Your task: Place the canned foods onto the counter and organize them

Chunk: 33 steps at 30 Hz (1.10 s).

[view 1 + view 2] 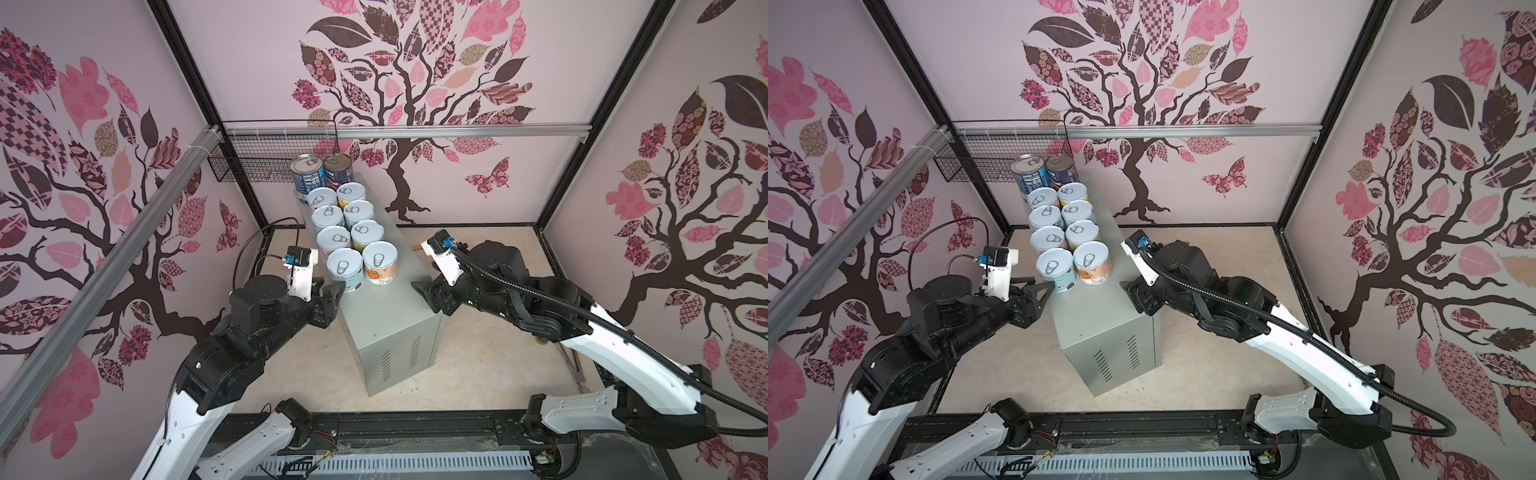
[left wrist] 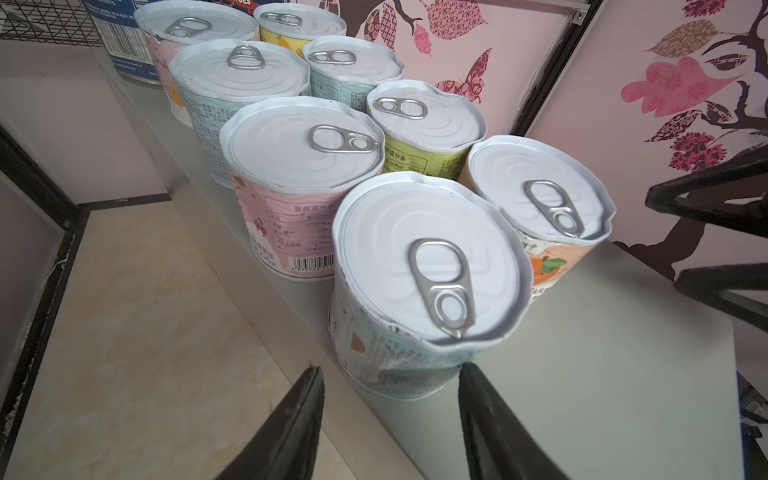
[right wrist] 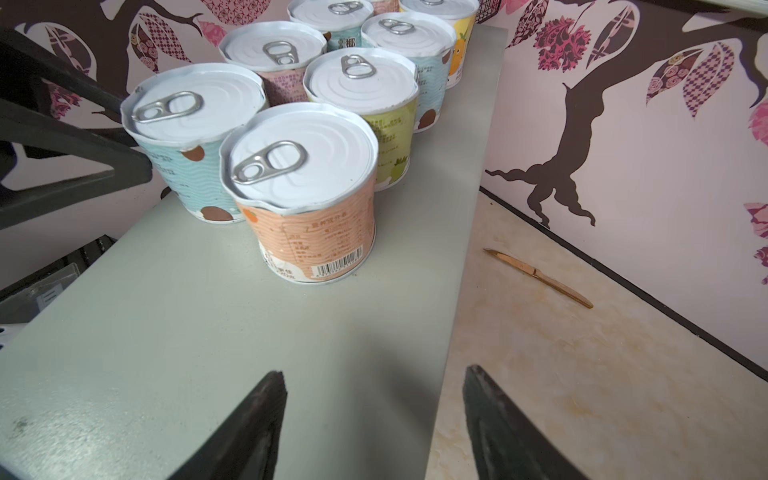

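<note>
Left hand [image 1: 332,284]: apart, empty, 7 o'clock of teal can [image 1: 345,270];
Right hand [image 3: 374,378]: apart, empty;
Advice: withdraw level; don't clip aligned rows

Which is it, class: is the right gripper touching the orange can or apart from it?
Apart. The right wrist view shows bare counter between the right gripper and the orange can, with its jaws open around nothing.

Cans [image 1: 334,239] pack far half of counter [image 1: 390,316], 2 rows, no gaps btwn; near half bare, floor [image 1: 478,332] open both sides.
</note>
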Motion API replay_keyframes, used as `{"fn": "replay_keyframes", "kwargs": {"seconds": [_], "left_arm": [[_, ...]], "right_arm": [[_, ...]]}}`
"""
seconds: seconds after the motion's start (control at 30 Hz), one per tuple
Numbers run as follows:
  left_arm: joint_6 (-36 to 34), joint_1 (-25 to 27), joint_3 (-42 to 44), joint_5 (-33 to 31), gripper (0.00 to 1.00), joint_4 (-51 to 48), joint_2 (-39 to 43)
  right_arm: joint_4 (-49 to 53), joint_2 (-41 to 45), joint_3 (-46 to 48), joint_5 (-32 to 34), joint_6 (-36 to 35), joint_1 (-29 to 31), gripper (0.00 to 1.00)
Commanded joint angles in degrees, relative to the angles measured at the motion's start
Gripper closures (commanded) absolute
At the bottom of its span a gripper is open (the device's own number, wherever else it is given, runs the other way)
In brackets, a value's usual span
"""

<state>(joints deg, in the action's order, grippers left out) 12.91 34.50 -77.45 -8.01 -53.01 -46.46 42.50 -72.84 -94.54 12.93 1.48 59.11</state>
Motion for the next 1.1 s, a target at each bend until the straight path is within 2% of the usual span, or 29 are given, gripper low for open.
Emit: {"fn": "replay_keyframes", "kwargs": {"seconds": [0.0,0.13,0.23,0.33,0.67,0.87,1.07], "left_arm": [[0.98,-0.05,-1.29,-1.5,0.45,-0.17,1.1],[1.33,-0.04,-3.13,-0.44,0.45,-2.52,3.11],[0.98,0.02,-1.98,2.89,0.45,-2.45,4.33],[1.23,-0.02,-0.16,3.43,0.45,-2.0,5.05],[1.77,0.0,1.11,4.68,0.46,0.15,4.53],[1.48,-0.02,2.21,4.61,0.46,1.4,3.75],[0.9,-0.05,3.65,3.5,0.46,3.36,2.31]], "right_arm": [[-1.19,1.57,-0.99,-1.36,0.57,-0.15,0.31],[-2.36,0.54,-0.95,-2.85,0.38,-0.09,0.37],[-2.69,-1.09,-1.62,-3.08,-0.17,-0.13,0.48],[-3.32,-2.43,-2.14,-3.2,-0.52,-0.18,0.57],[-5.44,-7.22,-2.94,-4.67,-0.84,-0.82,0.79],[-6.03,-9.5,-4.5,-6.06,-1.01,-0.99,0.81],[-7.78,-10.64,-4.15,-6.31,-0.65,-1.86,0.78]]}}
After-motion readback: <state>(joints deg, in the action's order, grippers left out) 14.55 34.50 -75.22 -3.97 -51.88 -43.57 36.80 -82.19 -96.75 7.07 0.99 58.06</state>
